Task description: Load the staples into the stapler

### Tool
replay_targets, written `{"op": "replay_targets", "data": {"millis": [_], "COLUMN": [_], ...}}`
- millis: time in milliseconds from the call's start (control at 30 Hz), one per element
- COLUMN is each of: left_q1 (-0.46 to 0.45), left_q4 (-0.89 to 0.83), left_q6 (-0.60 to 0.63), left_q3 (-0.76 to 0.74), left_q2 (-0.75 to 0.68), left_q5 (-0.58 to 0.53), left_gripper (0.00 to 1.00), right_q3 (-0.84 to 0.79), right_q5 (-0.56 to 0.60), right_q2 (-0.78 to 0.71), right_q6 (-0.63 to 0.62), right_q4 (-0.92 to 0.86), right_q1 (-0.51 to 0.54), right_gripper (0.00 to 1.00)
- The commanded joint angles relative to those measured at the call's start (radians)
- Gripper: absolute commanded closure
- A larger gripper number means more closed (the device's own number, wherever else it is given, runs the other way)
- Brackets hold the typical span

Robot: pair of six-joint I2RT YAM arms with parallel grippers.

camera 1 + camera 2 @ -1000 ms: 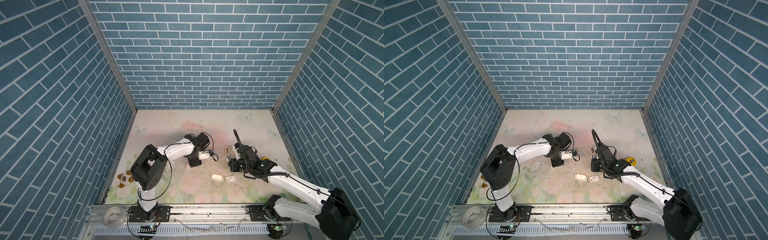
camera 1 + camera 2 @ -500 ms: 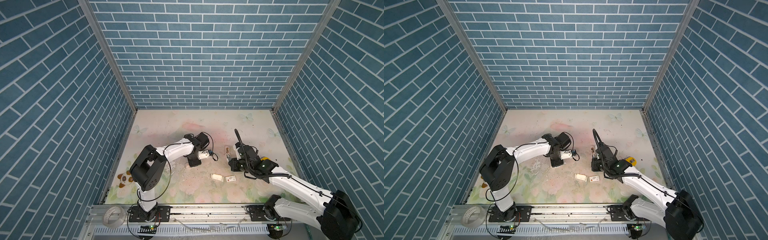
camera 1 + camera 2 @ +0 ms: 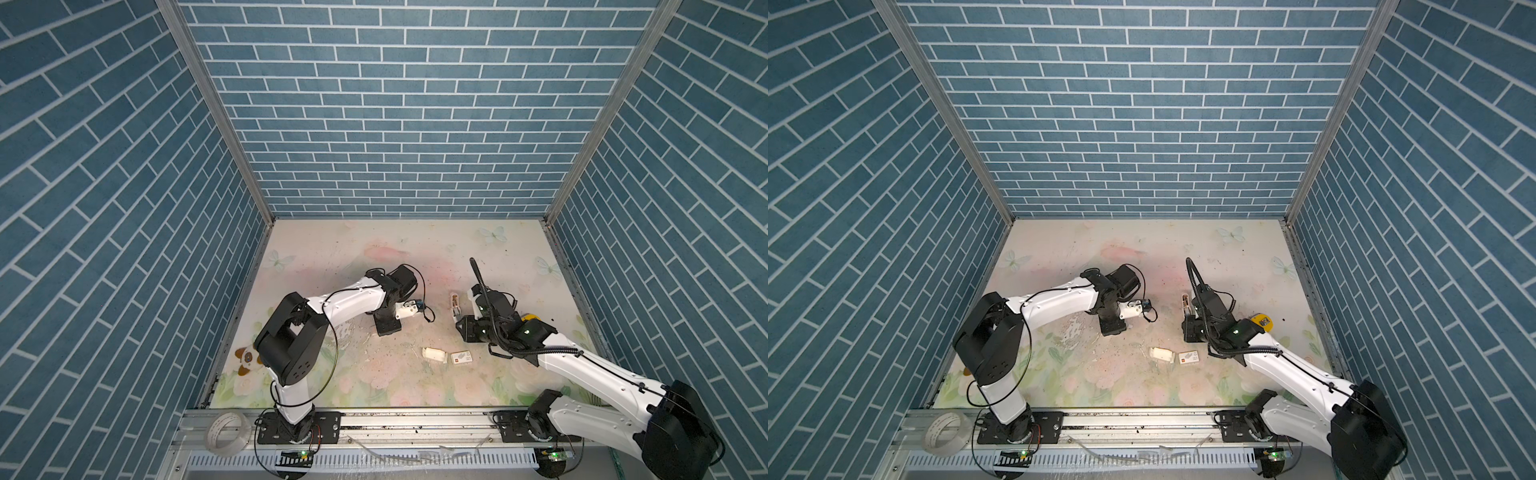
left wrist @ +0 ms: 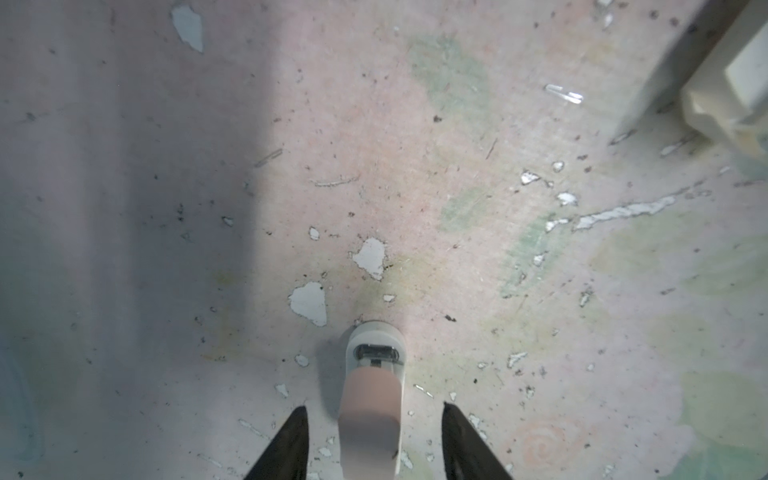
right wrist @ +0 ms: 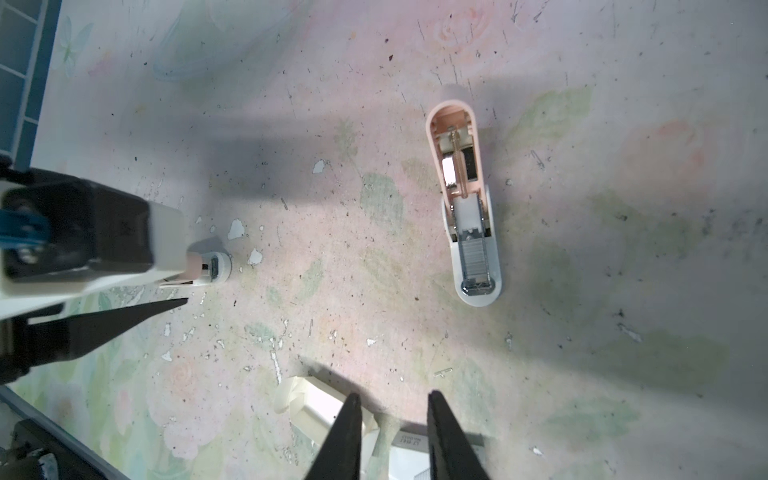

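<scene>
The surface is hemmed in by blue brick-patterned walls at the back and both sides, and by a metal rail along the bottom of both top views. Its upper half gives the widest room, while the right arm runs close to the right wall. The stapler lies flipped open at centre-right, with a silver-grey strip of staples in its channel. The left claw stands released, its fingers either side of a closed second stapler with a gap on each side. The right claw is parted and holds nothing, its tips showing over the white tray and the sleeve beside it. Compared with a second ago, both arms have shifted a little; the stapler, tray and sleeve sit where they were.
</scene>
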Motion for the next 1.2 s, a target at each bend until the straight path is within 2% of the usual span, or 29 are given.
{"op": "replay_targets", "data": {"millis": [0, 167, 333, 400, 767, 1033, 1167], "left_q1": [0.002, 0.003, 0.004, 0.004, 0.030, 0.039, 0.044], "left_q4": [-0.019, -0.054, -0.088, -0.110, -0.201, -0.204, -0.204], "left_q6": [0.017, 0.037, 0.043, 0.052, 0.106, 0.105, 0.095], "left_q3": [0.002, 0.036, 0.059, 0.069, 0.119, 0.124, 0.110], "left_q2": [-0.046, -0.069, -0.110, -0.136, -0.206, -0.213, -0.216], "left_q5": [0.012, 0.039, 0.084, 0.115, 0.228, 0.253, 0.248], "left_gripper": [0.43, 0.40, 0.38, 0.36, 0.27, 0.26, 0.26], "right_q3": [-0.010, -0.049, -0.044, -0.039, 0.018, 0.100, 0.096], "right_q5": [0.076, 0.133, 0.170, 0.151, -0.027, -0.017, 0.025], "right_q2": [-0.010, 0.004, 0.080, 0.121, 0.307, 0.461, 0.473], "right_q6": [-0.041, -0.085, -0.178, -0.215, -0.328, -0.369, -0.372], "right_q4": [-0.006, 0.073, 0.157, 0.194, 0.300, 0.303, 0.319], "right_q1": [-0.005, -0.009, -0.030, -0.054, -0.128, -0.139, -0.143], "right_gripper": [0.64, 0.50, 0.44, 0.43, 0.42, 0.43, 0.44]}}
